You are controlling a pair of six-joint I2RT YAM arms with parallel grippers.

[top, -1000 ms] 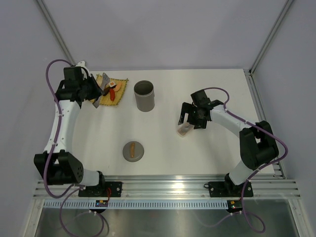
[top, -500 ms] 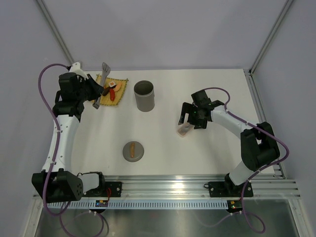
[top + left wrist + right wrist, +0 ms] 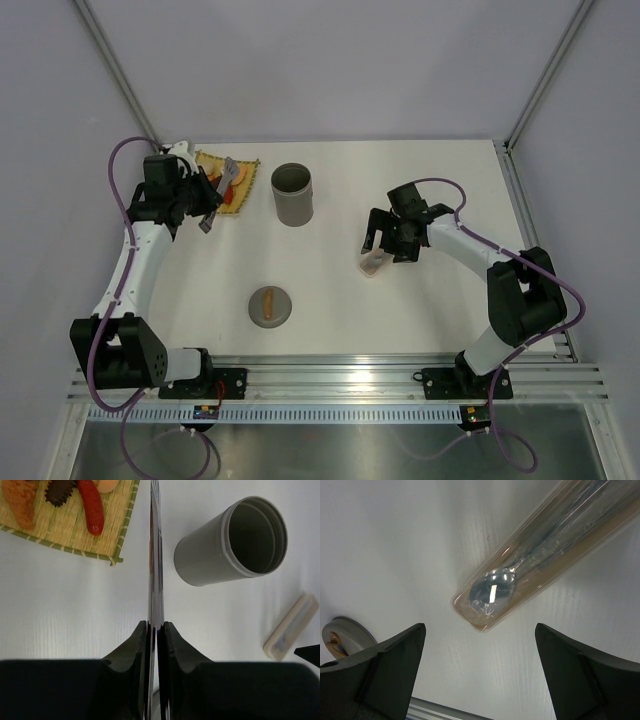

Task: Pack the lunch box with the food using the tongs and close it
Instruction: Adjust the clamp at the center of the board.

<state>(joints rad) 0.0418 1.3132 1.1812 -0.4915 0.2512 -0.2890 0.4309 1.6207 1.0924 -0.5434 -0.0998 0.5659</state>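
Cutlery case [image 3: 535, 555] under right gripper [image 3: 480, 627]; lid [image 3: 270, 305] apart from lunch box [image 3: 293, 195].

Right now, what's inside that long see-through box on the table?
A shiny spoon lies inside the clear case; its handle runs toward the far end. The cloudy lid and the picture's edge hide whether anything else is in there.

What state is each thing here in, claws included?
Grey cylindrical canister: upright, lid off, looks empty.
Round grey lid with brown handle: off, lying on the table.
Thin silver metal tongs: squeezed together in left gripper.
Food pieces: on yellow woven mat, unpacked.
Clear cutlery case: closed, spoon inside.
Left gripper: shut on tongs.
Right gripper: open, holding nothing.
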